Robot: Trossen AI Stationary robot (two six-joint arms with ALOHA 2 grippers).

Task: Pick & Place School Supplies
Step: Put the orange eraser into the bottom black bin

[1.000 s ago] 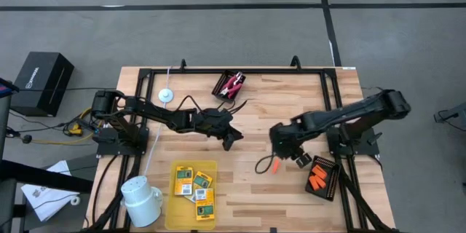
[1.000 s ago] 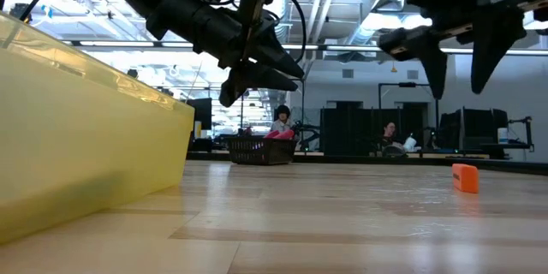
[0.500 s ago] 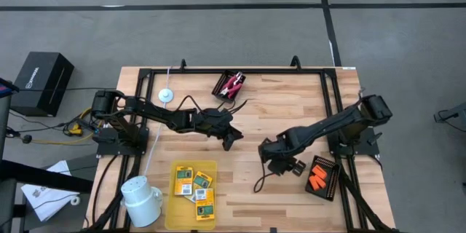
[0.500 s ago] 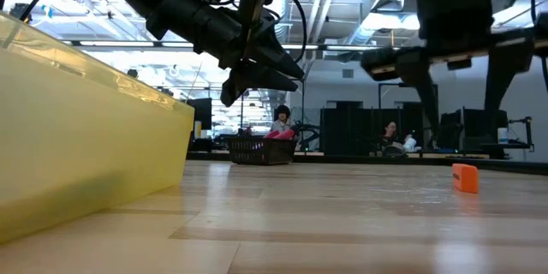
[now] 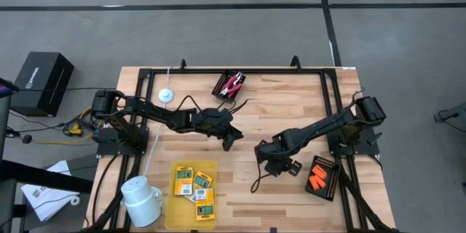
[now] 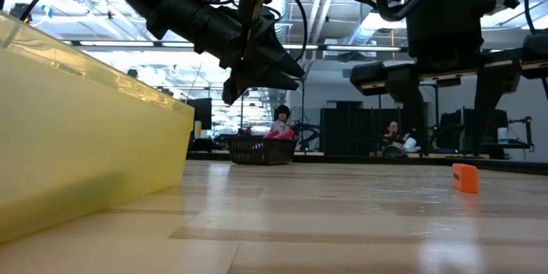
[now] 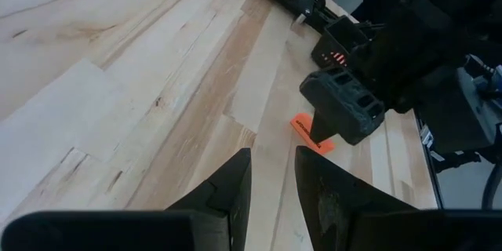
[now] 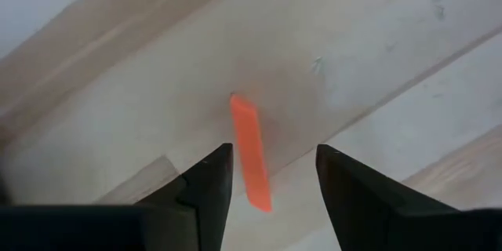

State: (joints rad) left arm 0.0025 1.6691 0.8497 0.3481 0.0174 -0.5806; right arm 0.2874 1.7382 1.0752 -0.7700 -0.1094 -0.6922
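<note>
Right gripper (image 8: 271,174), fingers apart, straddles the orange piece (image 8: 251,153) to grab it (left gripper (image 7: 272,180) parked at table centre, fingers slightly apart, empty); black tray (image 5: 323,178) at 4 o'clock.

An orange piece (image 8: 251,155) is lying on the pale wood-grain bench (image 5: 291,109). Yellow-and-green packets (image 5: 194,185) are filling a yellow tray (image 5: 175,204).

A white mug (image 5: 141,199) lay at the wooden table's (image 5: 273,113) near left corner, just beside a yellow tray (image 5: 173,198). A small white round disc (image 5: 167,96) sat near the far left edge. A black mesh basket (image 5: 220,86) stood at the far middle, another black tray (image 5: 331,183) at the right. Off the table, a black box (image 5: 40,81) and papers (image 5: 44,196) rested on the grey floor. Two people (image 6: 282,123) sat far behind.
</note>
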